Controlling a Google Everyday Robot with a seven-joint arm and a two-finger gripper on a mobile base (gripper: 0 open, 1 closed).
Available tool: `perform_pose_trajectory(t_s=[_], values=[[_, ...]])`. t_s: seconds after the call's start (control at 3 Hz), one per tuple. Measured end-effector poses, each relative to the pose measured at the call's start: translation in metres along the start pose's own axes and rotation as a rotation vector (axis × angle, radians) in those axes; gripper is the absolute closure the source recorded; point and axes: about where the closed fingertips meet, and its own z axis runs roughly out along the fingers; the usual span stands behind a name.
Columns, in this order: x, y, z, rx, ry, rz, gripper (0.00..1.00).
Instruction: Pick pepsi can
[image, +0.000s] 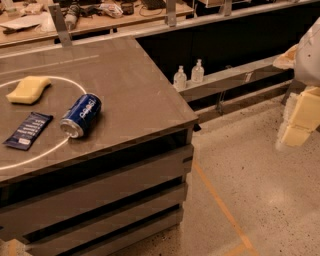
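Observation:
The pepsi can (81, 115) is dark blue with white lettering and lies on its side on the grey table (135, 90), its silver end facing the front left. It rests across the right edge of a white circle marked on the tabletop. My gripper (298, 121) shows as pale yellow blocks at the far right edge of the camera view, off the table and over the floor, well to the right of the can. Nothing is seen in it.
A flat dark blue packet (28, 130) lies left of the can, and a yellow sponge (28, 89) lies behind it. Two small clear pump bottles (188, 75) stand on a ledge beyond the table's right corner. A cluttered bench (95, 20) runs along the back. An orange line (220, 205) crosses the speckled floor.

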Motion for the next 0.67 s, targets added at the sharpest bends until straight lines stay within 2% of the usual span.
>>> perform_pose_trajectory(t_s=[0.33, 0.67], values=[[0.0, 0.0, 0.0, 0.0, 0.0, 0.0, 0.0], [-0.029, 0.003, 0.008, -0.008, -0.037, -0.076, 0.0]])
